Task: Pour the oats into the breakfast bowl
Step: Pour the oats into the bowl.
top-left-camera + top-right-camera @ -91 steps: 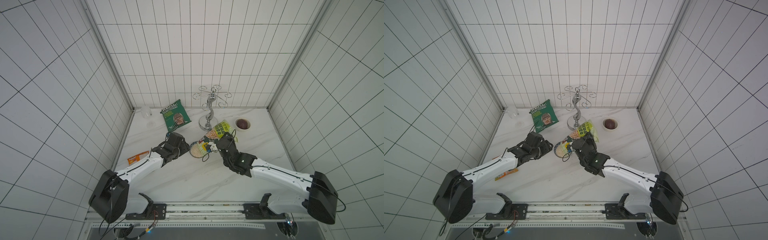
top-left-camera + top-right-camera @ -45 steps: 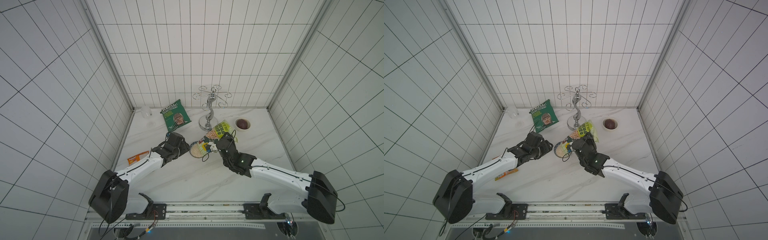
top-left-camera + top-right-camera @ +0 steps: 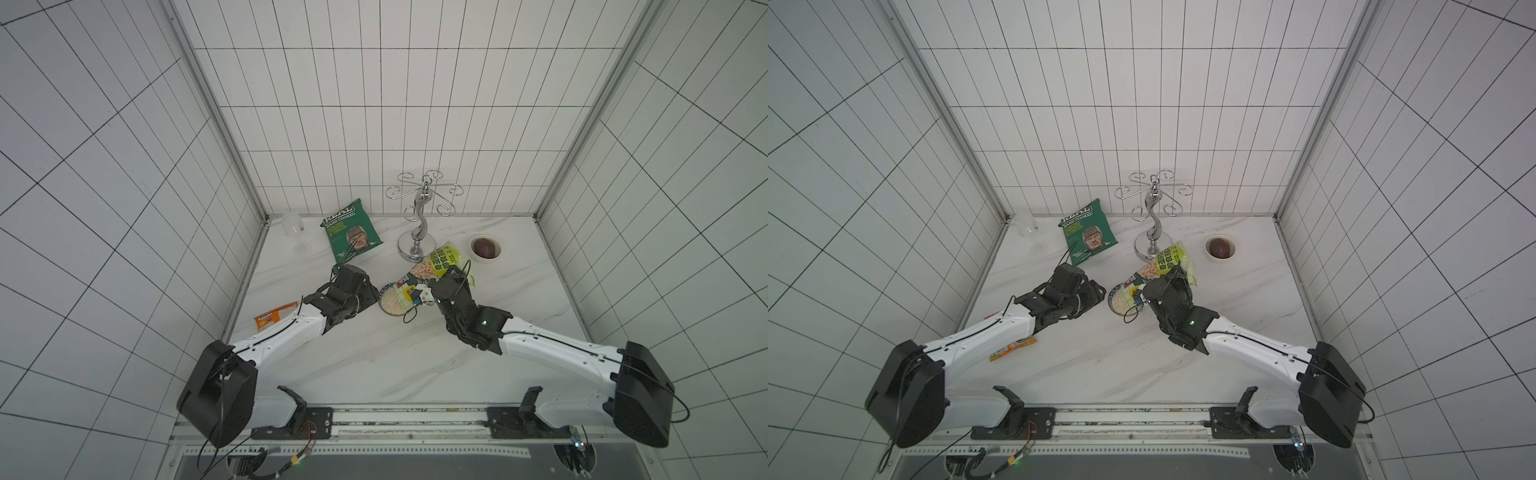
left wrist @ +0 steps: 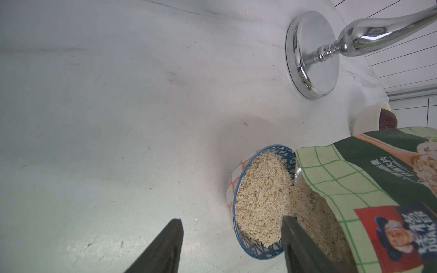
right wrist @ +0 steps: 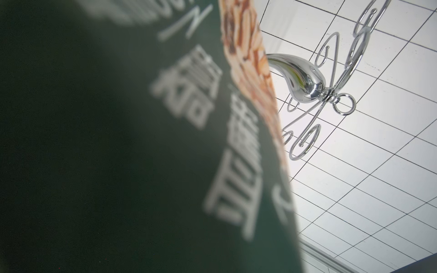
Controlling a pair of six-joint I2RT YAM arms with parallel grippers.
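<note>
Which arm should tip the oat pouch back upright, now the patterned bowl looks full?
Right, most likely. The right gripper clamps the tilted oat pouch, whose mouth lies over the breakfast bowl, heaped with oats. The left gripper stands open at the bowl, holding nothing.

Oats pouch (image 4: 354, 179) showing "QUAKER" in white capitals on red panel, Chinese characters running beside it. Dark green crisp bag (image 3: 351, 232) reading "REAL HAND COOKED", smaller lines beneath ending "& ONION". Orange packet (image 3: 276, 316) carrying print too small for reading.
</note>
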